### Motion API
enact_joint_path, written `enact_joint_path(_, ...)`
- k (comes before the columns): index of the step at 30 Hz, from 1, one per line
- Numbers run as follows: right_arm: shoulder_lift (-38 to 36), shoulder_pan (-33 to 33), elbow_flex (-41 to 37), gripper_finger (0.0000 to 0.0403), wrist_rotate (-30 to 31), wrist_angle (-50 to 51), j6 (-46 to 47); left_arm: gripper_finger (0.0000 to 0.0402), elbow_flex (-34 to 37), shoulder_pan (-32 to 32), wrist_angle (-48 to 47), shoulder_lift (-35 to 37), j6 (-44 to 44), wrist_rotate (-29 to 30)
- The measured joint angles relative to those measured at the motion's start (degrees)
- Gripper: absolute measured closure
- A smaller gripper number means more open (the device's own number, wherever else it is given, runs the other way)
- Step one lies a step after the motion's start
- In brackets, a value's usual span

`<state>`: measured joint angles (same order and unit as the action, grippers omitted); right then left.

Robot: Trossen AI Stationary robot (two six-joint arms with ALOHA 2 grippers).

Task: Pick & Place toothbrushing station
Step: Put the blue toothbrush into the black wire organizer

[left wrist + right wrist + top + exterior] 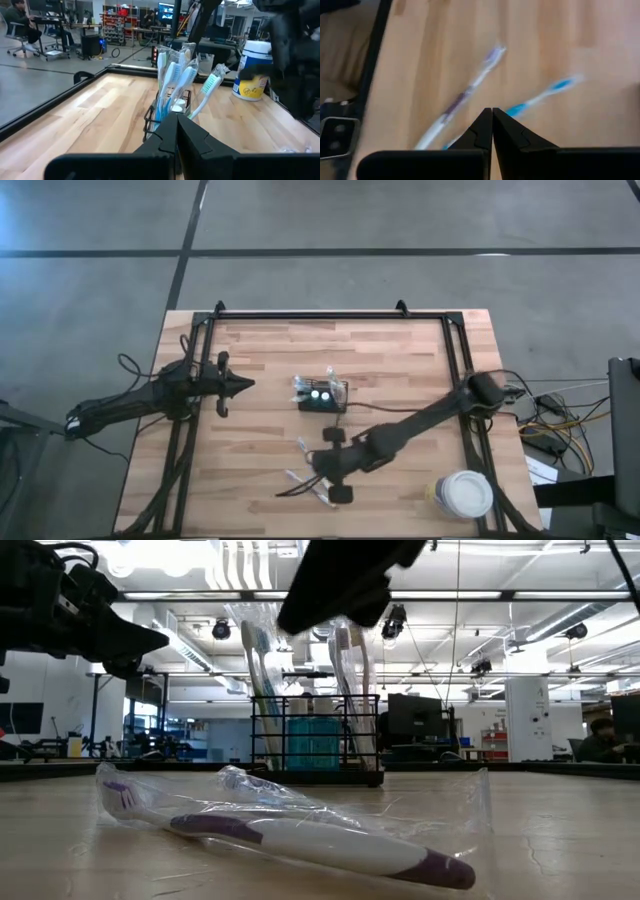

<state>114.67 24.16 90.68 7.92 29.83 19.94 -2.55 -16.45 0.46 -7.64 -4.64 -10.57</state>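
My right gripper [492, 116] is pinched together on nothing, above two loose toothbrushes [465, 92]. The left gripper [176, 125] is likewise closed and empty, with the caddy [323, 397] just ahead of it. I judge the caddy light, stiff and tippy; I'd grip its top rim.

A round white-lidded tub [463, 494] stands at the near right corner of the wooden table [260, 360], while a purple-and-white toothbrush [300, 837], seemingly in clear wrapping, lies near a blue-and-white toothbrush [540, 97] on the bare boards.
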Motion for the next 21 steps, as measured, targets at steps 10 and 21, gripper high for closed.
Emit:
enact_joint_path(10,12.22,-2.6,10.73,0.0323,-5.04,6.83,6.69,0.0394,0.0,-0.02,-1.68,0.0,-0.02,-0.04)
enact_joint_path(21,17.5,-3.36,12.16,0.0236,-4.96,10.07,12.88,0.0394,0.0,-0.02,-1.89,-0.02,-0.36,-0.27)
